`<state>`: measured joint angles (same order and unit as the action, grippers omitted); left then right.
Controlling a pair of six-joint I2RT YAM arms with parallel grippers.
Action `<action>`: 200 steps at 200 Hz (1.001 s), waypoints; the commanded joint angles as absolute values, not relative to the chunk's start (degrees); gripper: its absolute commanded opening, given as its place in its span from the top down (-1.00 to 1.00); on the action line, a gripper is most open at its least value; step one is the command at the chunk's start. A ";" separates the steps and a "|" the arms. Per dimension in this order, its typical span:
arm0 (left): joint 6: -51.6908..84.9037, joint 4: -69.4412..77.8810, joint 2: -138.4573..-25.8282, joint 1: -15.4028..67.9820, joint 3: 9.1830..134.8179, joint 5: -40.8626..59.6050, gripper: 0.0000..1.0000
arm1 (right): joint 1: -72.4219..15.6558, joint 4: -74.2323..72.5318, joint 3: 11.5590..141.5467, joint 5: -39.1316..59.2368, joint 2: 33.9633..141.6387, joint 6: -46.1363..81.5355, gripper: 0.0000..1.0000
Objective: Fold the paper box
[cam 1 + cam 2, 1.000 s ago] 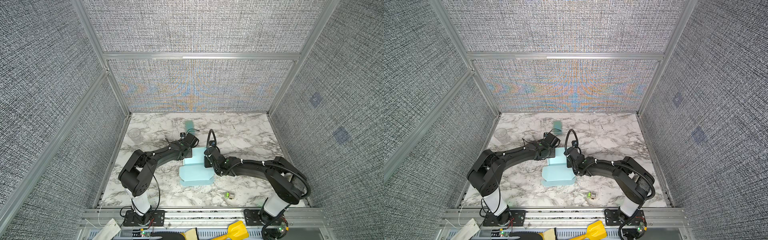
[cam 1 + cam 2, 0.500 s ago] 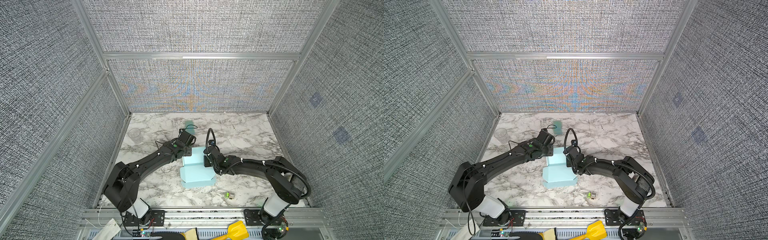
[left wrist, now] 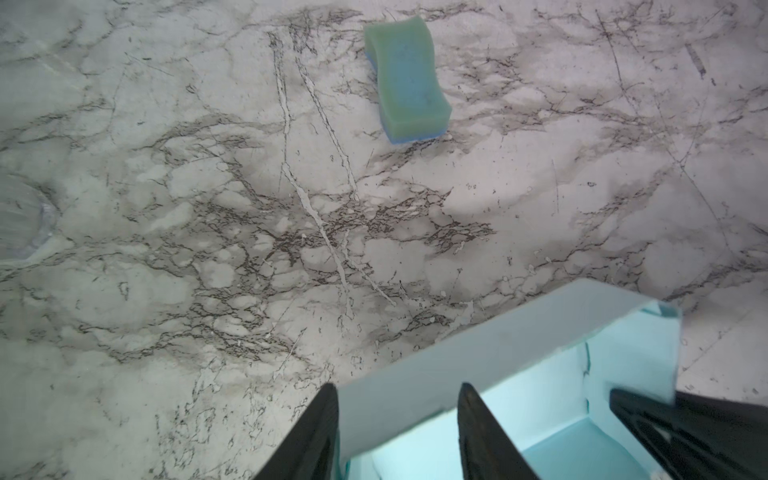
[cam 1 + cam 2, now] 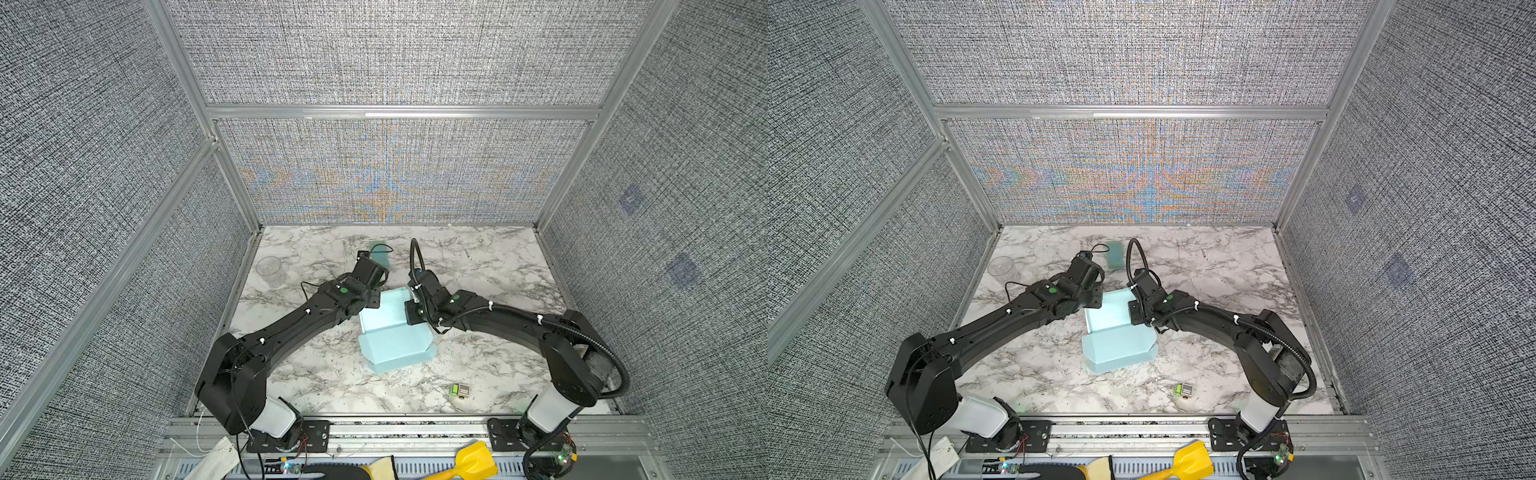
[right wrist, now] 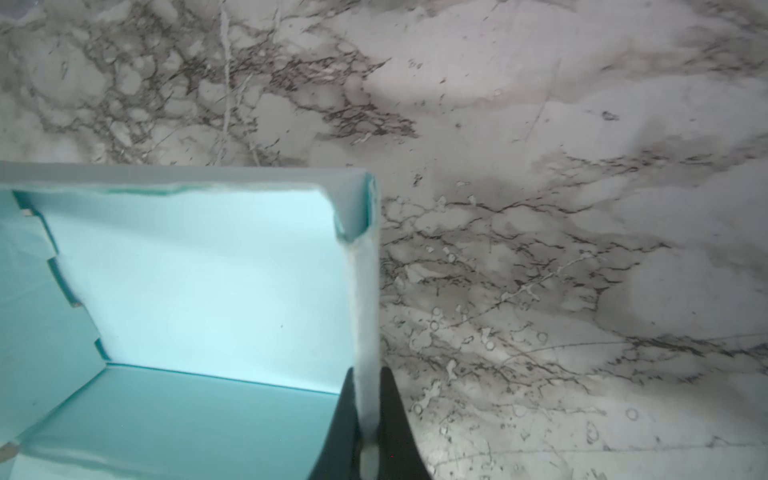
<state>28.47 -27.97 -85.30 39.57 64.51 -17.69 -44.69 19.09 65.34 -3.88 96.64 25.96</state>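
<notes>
Top views both show the marble table [image 4: 478, 266] hemmed on three sides by grey fabric walls [image 4: 395, 166], with an aluminium rail [image 4: 395, 419] along its near edge. Bare marble lies open on the far right and on the near left. The left arm [image 4: 299, 328] and the right arm [image 4: 511, 320] reach in from the near corners and meet at mid-table. Between them sits the paper box [image 4: 392, 338], pale blue. Its far half is a shallow tray with raised walls, and its near half is a flap lying forward on the table. Beyond the box, apart from it, lies a green-and-blue sponge [image 3: 405, 83]. A clear cup [image 4: 269, 266] stands by the left wall, and a small green block [image 4: 459, 390] lies near the front edge.

In the left wrist view the left gripper [image 3: 397, 388] has its jaws apart and straddles a box wall, one finger [image 3: 320, 432] outside and the other inside. Whether either touches the card cannot be told. In the right wrist view the right gripper [image 5: 365, 374] is pinched tight on the upright edge of another wall.
</notes>
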 commanded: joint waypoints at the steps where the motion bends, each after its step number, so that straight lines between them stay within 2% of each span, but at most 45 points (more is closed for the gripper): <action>1: 27.73 -28.05 -85.17 39.12 65.83 -18.28 0.00 | -43.67 30.36 67.71 3.16 98.16 21.13 0.96; 42: 26.76 -26.72 -86.17 38.24 66.39 -16.10 0.00 | -40.07 35.43 71.05 8.68 102.96 17.59 0.96; 124: 26.54 -21.68 -89.40 36.47 62.32 -11.63 0.00 | -37.82 45.70 83.49 9.05 115.02 12.37 0.86; 143: 26.21 -20.78 -90.79 36.39 62.05 -10.32 0.00 | -37.45 46.24 85.06 9.26 116.69 12.10 0.79; 175: 25.69 -19.22 -93.10 36.39 61.81 -7.67 0.01 | -37.05 46.94 87.98 8.81 118.77 11.47 0.58; 200: 24.84 -17.86 -94.34 36.42 61.19 -5.76 0.02 | -36.83 47.11 89.21 8.50 119.64 11.16 0.54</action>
<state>26.20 -20.25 -93.51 36.51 61.54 -8.45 -37.01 45.50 88.12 9.17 119.20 12.03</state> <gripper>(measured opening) 0.493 0.224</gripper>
